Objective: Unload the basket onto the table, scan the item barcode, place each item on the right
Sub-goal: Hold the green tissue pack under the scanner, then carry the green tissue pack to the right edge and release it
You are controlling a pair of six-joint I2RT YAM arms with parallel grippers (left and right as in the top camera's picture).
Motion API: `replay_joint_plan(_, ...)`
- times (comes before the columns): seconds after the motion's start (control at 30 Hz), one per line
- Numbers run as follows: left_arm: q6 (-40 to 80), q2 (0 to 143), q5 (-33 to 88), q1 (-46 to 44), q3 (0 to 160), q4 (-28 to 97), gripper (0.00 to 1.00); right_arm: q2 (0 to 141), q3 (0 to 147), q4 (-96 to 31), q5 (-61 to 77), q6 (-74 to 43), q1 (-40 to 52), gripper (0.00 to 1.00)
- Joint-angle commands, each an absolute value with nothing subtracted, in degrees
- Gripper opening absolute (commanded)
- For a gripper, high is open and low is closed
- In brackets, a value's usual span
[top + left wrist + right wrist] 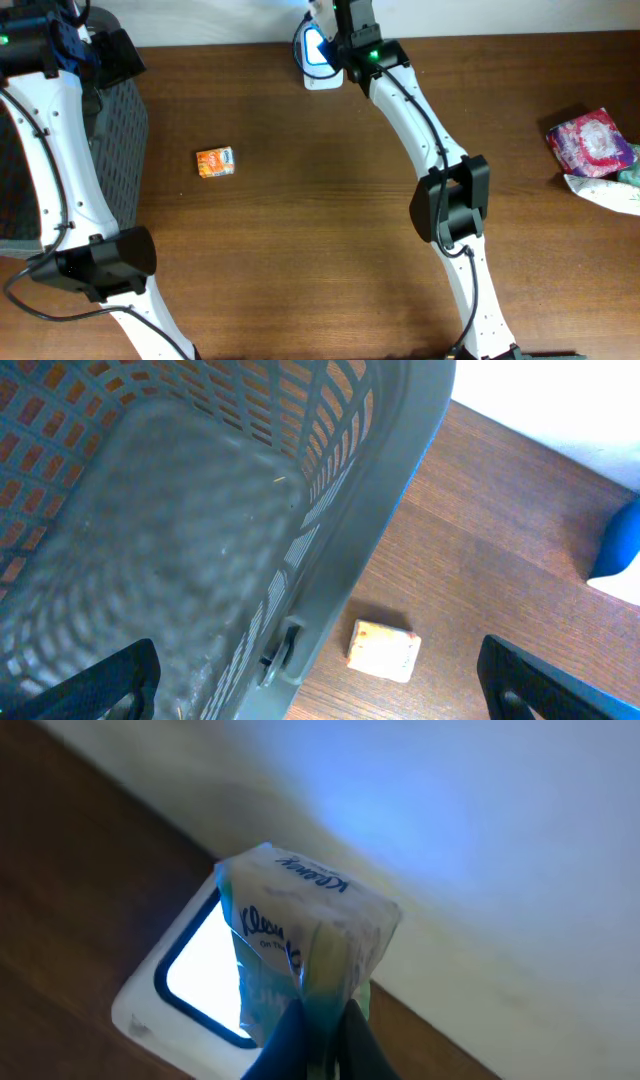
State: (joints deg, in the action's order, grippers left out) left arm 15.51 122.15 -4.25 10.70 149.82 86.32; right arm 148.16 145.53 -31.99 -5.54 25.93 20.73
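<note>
Right hand (318, 1018) pinches Kleenex tissue pack (300, 925) over the lit scanner (196, 968)

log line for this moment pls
step: scanning | right tool: shut on white-and-blue Kleenex tissue pack, held at white scanner with lit window | left tool: open over grey plastic mesh basket

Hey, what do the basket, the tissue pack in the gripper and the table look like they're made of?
Basket: grey moulded plastic with a matt finish, judging by its slotted lattice walls.
Tissue pack: thin, glossy plastic film, crinkled and printed with lettering; presumably soft paper inside.
Table: brown wood grain with a satin sheen; could be solid wood or laminate, I cannot tell which.
</note>
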Motion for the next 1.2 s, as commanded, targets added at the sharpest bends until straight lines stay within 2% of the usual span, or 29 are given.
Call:
replay_joint_plan(0.0, 15.8, 121.8, -3.9, 11.0, 150.0, 86.2, 0.99, 148.9, 145.0, -32.3, -5.2, 29.5, 21.3, 0.04)
replay_joint_plan(0.1, 15.8, 121.8, -3.9, 11.0, 150.0, 86.2, 0.99, 149.0, 143.9, -33.3, -7.2, 31.0, 21.3, 0.04)
replay_joint_plan(0.3, 15.8, 121.8, -3.9, 11.0, 150.0, 86.2, 0.99, 145.5, 147.4, -34.4, -14.2, 20.2, 18.6, 0.04)
replay_joint_plan(0.37, 15.8, 121.8, -3.9, 11.0, 150.0, 86.2, 0.99, 142.1, 147.5, -37.6, -14.2, 11.0, 14.7, 0.04)
replay_joint_plan(0.47, 15.8, 121.8, -3.9, 11.0, 150.0, 86.2, 0.99, 137.3, 147.5, -49.0, -14.2, -1.3, 6.0, 0.04)
replay_joint_plan(0.6, 15.8, 121.8, -3.9, 11.0, 150.0, 86.2, 0.99, 135.8, 147.4, -68.4, -14.2, -5.5, -6.7, 0.04)
replay_joint_plan(0.7, 15.8, 121.8, -3.9, 11.0, 150.0, 86.2, 0.99, 135.8, 147.3, -76.7, -14.2, -8.7, -16.2, 0.04)
replay_joint_plan(0.8, 15.8, 121.8, -3.9, 11.0, 150.0, 86.2, 0.99, 135.8, 147.3, -80.9, -13.1, -27.7, -25.2, 0.04)
replay_joint_plan(0.87, 15.8, 121.8, -3.9, 11.0, 150.0, 86.2, 0.99, 135.9, 147.3, -82.5, -4.4, -28.4, -29.6, 0.04)
replay_joint_plan(0.93, 15.8, 121.8, -3.9, 11.0, 150.0, 86.2, 0.99, 136.0, 147.3, -83.4, 4.5, -21.7, -30.9, 0.04)
replay_joint_plan(1.03, 15.8, 121.8, -3.8, 11.0, 150.0, 86.2, 0.99, 136.1, 147.3, -83.9, 17.2, -10.8, -28.1, 0.21)
replay_joint_plan(1.07, 15.8, 121.8, -3.8, 11.0, 150.0, 86.2, 0.99, 136.1, 147.2, -84.2, 18.5, -9.1, -26.4, 0.34)
replay_joint_plan(1.1, 15.8, 121.8, -3.9, 11.0, 150.0, 86.2, 0.99, 136.1, 147.2, -84.6, 18.4, -9.2, -23.6, 0.43)
replay_joint_plan(1.13, 15.8, 121.8, -3.8, 11.0, 150.0, 86.2, 0.99, 136.2, 147.0, -84.7, 18.4, -9.2, -21.3, 0.43)
replay_joint_plan(1.17, 15.8, 121.8, -3.8, 11.0, 150.0, 86.2, 0.99, 136.2, 146.1, -84.7, 18.5, -9.2, -17.8, 0.39)
